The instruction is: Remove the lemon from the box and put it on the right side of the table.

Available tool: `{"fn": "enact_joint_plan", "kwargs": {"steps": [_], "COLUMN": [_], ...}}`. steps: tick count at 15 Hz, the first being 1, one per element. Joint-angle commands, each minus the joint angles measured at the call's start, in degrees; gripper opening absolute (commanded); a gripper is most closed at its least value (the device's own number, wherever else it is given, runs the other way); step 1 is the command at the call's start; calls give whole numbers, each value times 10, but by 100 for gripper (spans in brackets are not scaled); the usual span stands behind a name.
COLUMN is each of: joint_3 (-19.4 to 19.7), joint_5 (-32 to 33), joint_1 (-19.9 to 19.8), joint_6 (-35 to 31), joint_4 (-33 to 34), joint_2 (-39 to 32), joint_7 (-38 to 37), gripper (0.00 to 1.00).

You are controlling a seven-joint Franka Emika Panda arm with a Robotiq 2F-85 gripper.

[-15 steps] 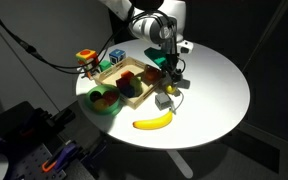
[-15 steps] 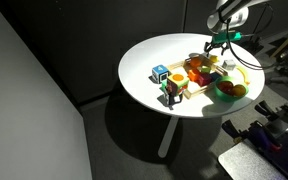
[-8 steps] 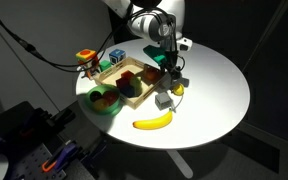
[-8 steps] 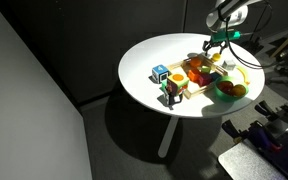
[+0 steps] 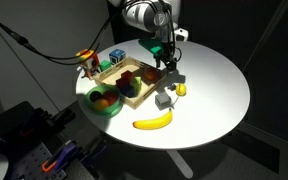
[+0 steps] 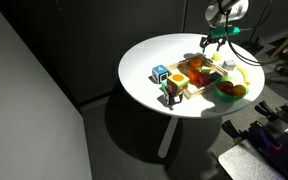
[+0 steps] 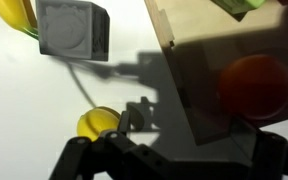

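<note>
Lemon (image 5: 180,89) lies on table (image 5: 219,80) just beside grey cube (image 5: 163,100), outside box (image 5: 142,96); tool (image 5: 170,68) hangs above, spread, empty.

Grey cube (image 5: 163,101) and box (image 5: 132,84) crowd the lemon (image 5: 180,89); table (image 5: 222,82) beyond lies bare

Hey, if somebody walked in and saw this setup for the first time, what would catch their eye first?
A round white table glows in a dark room, with a wooden box of colourful pieces toward one side of it. A long yellow banana lies on the bare top, and a small lemon sits outside the box beside a grey cube. The arm's end effector hangs just above them.
</note>
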State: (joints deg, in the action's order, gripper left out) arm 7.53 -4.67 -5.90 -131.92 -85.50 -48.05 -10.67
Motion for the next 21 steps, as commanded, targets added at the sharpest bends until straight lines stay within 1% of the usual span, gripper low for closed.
{"fn": "enact_joint_plan", "kwargs": {"steps": [1, 6, 12, 16, 21], "joint_3": [-10, -13, -10, -10, -12], "joint_5": [6, 12, 25, 38, 51], "joint_1": [-3, 1, 16, 27, 36], "joint_6": [25, 88, 139, 146, 135], "joint_4": [-55, -94, -146, -194, -263], "joint_2": [54, 96, 143, 179, 233], "joint_7": [24, 43, 32, 26, 28], "gripper": [100, 100, 100, 100, 100]}}
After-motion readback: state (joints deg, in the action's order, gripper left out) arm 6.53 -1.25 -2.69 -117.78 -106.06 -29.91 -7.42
